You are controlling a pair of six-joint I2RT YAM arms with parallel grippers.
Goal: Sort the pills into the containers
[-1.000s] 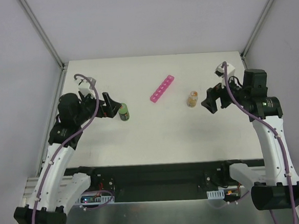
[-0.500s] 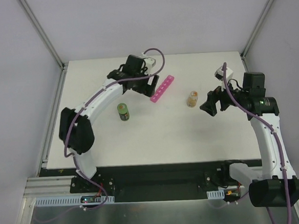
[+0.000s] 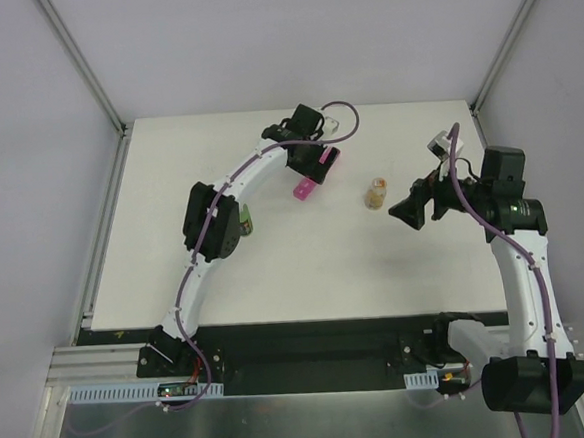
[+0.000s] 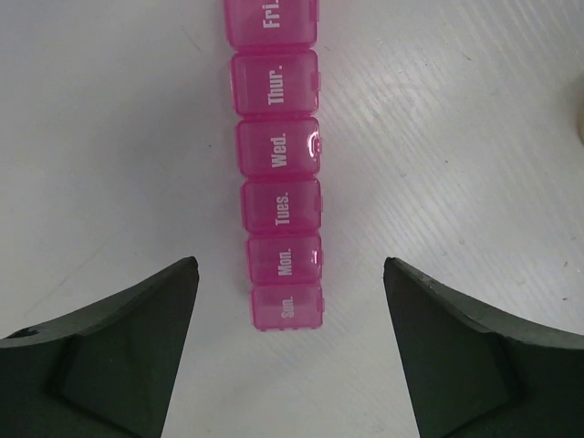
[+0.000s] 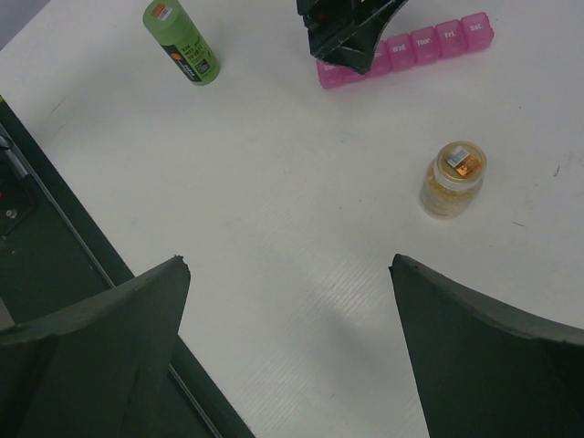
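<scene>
The pink pill organizer [image 4: 280, 205] lies on the white table, its day-labelled lids all shut. In the top view only its near end [image 3: 303, 189] and a strip between my left gripper's fingers show. My left gripper [image 4: 290, 266] hovers above the organizer's "Sun." end, open and empty, one finger on each side. The pills [image 5: 449, 196] are amber pieces inside a small clear bottle [image 3: 375, 193] standing upright to the right of the organizer. My right gripper [image 3: 410, 211] is open and empty, just right of that bottle. In the right wrist view my right gripper [image 5: 288, 265] is over bare table.
A green bottle [image 5: 182, 44] stands left of the organizer; in the top view it [image 3: 244, 222] is partly hidden by my left arm's elbow. The table's near edge [image 5: 82, 246] and a dark gap lie below. White walls enclose the table.
My left arm has swung from beside the green bottle at the left across to above the pink organizer. My right gripper has barely shifted.
</scene>
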